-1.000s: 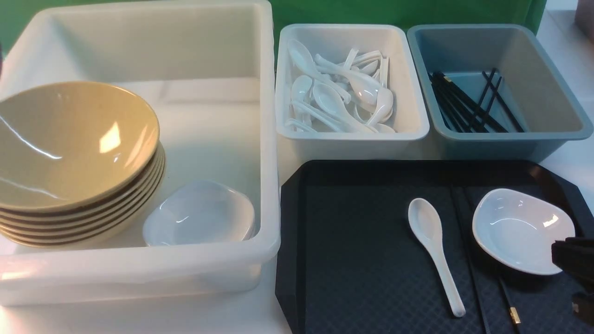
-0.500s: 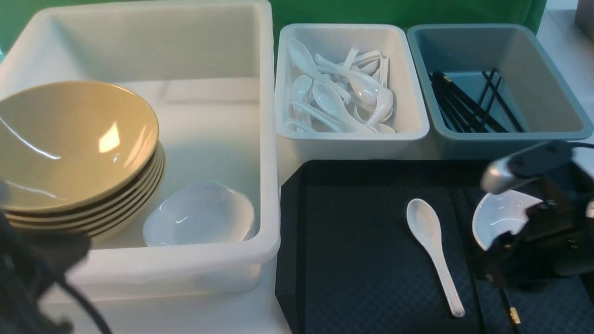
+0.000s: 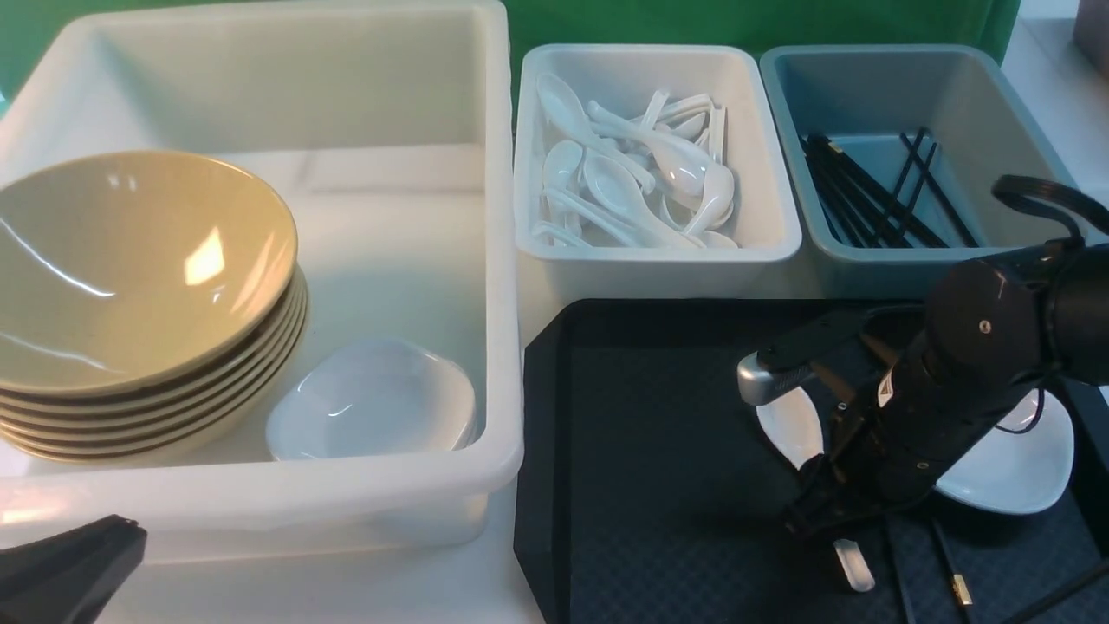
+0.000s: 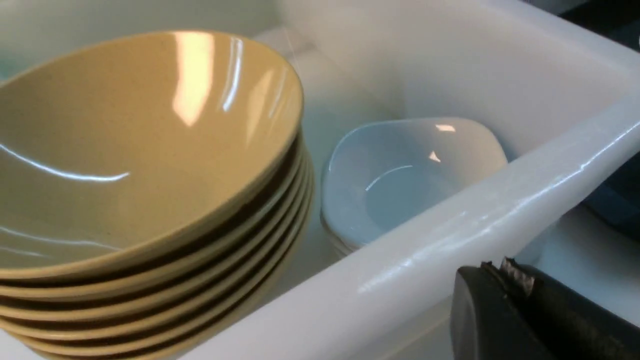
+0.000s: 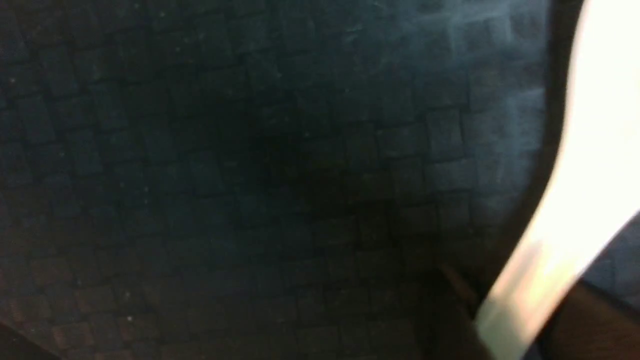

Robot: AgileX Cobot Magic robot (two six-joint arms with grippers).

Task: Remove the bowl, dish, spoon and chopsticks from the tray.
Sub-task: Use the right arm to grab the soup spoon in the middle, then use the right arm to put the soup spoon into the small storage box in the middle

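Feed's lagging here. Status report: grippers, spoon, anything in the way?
Right gripper down at the spoon handle, grip unclear. Left gripper low, outside the large white tub. Dish and chopsticks on the tray beside the spoon; nothing blocking seen.

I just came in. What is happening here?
The right gripper is low over the black tray, at the handle of the white soup spoon; whether it grips cannot be seen. The small white dish and the black chopsticks lie on the tray beside it. No bowl is on the tray; tan bowls sit stacked in the large white tub. The left gripper is low beside that tub.
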